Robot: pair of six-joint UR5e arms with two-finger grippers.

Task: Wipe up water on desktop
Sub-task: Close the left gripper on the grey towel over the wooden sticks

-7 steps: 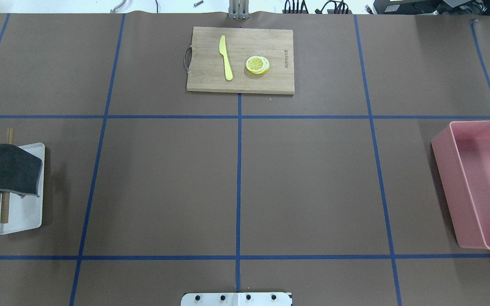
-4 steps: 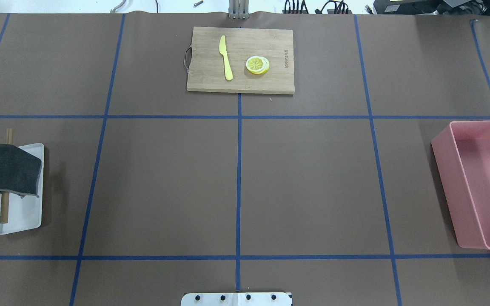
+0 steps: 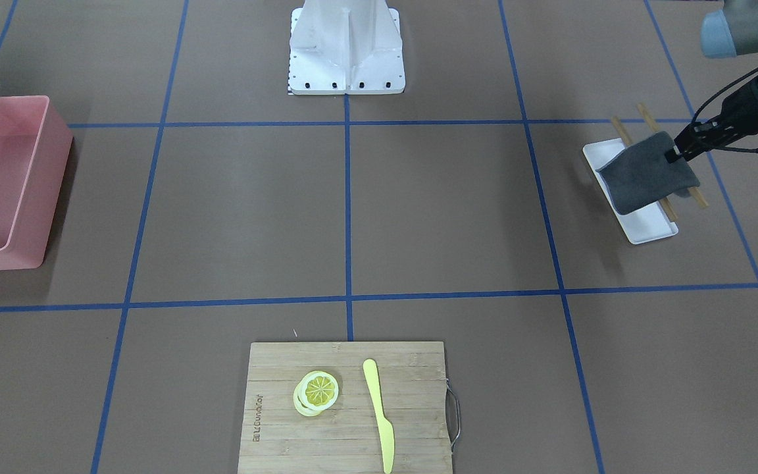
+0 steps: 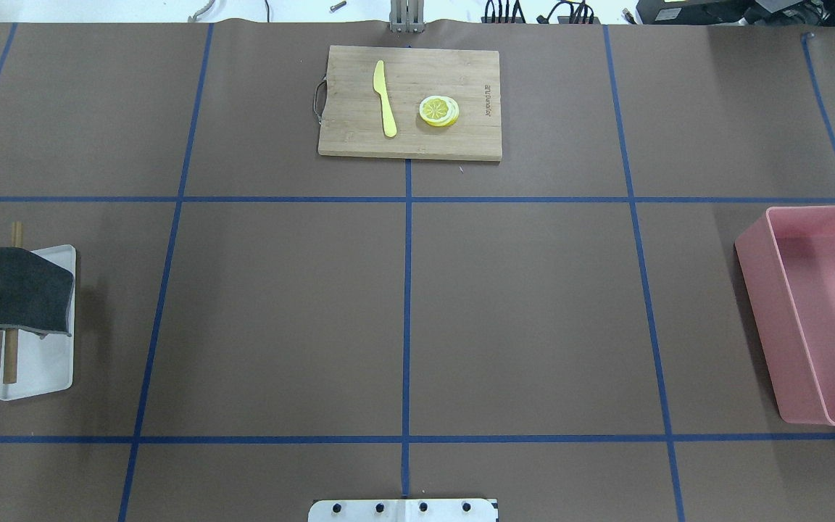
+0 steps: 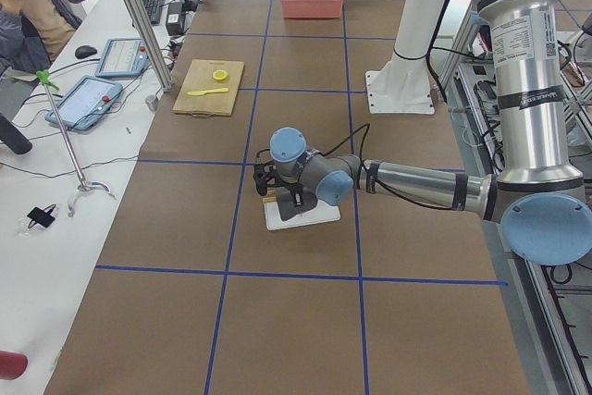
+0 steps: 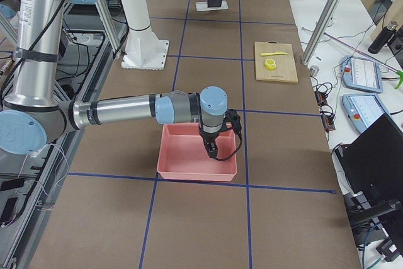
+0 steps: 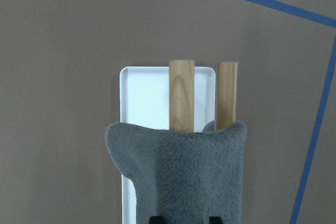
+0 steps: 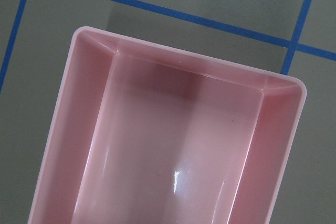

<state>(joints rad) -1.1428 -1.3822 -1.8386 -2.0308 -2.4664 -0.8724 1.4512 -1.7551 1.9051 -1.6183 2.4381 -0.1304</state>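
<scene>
The left gripper [image 3: 674, 156] is at one edge of a dark grey fleece cloth [image 3: 642, 174], its fingers opening. The cloth is draping over two round wooden dowels [image 7: 181, 95] that are lying across a flat white rectangular tray [image 3: 649, 230] near the left end of the matte brown desk [image 4: 519, 312] ruled with blue tape lines. The right gripper [image 6: 213, 149] is hovering over a pink rectangular plastic bin [image 6: 189, 171] at the desk's opposite end, and I cannot tell whether its fingers are apart or together.
</scene>
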